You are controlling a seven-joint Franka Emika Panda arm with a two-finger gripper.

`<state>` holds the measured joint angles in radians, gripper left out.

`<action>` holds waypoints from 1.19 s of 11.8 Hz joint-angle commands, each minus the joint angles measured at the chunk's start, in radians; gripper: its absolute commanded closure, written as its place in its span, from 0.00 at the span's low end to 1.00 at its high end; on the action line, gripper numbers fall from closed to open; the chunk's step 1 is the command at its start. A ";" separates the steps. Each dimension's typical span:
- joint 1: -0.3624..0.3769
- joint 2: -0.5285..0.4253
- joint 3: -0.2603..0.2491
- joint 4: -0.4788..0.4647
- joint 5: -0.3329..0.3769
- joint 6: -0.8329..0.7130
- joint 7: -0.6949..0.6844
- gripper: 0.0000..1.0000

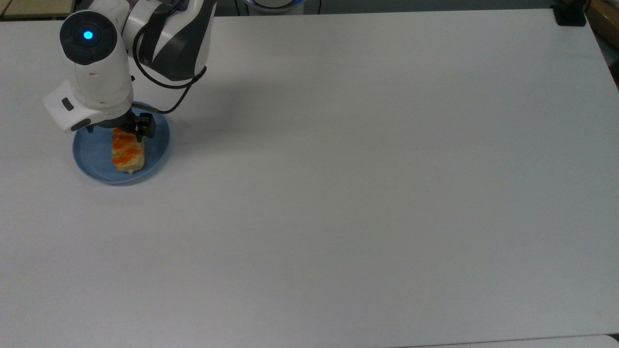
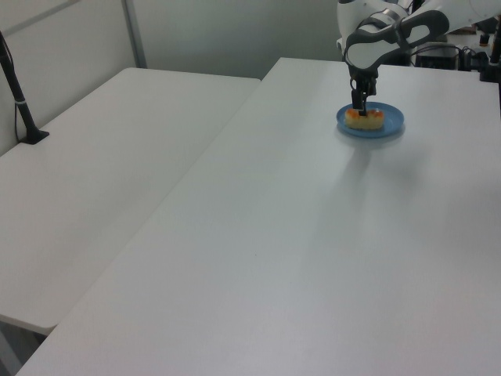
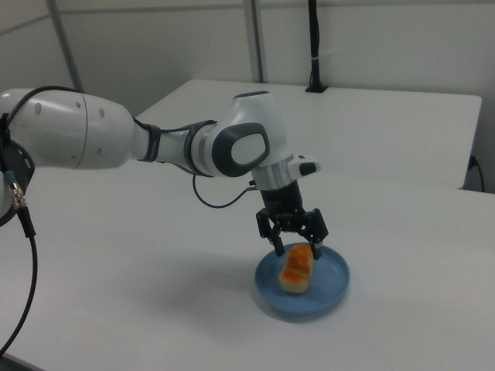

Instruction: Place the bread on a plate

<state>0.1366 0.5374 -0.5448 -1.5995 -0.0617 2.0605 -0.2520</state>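
The light-blue plate sits at the top view's left, near the table's far edge. On it lies the bread, pale tan with orange bumps up, lengthwise across the dish. My gripper hangs low over the bread's far end. In the right view the gripper stands open, one finger on each side of the bread with a small gap, over the plate. The left view has the gripper straight above the bread on the plate.
The white table stretches wide to the top view's right. A black clamp sits at its far right corner. A second white table adjoins at the left view's left, with a black post on it.
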 commanded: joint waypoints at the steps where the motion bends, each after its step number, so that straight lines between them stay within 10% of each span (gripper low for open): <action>1: 0.014 -0.077 -0.001 -0.020 0.016 0.004 0.054 0.00; 5: 0.011 -0.333 0.104 -0.019 0.017 -0.210 0.146 0.00; 11: -0.079 -0.499 0.475 -0.020 0.017 -0.433 0.289 0.00; 14: -0.083 -0.501 0.500 -0.008 0.040 -0.451 0.290 0.00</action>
<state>0.0833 0.0589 -0.0735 -1.5872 -0.0506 1.6221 0.0350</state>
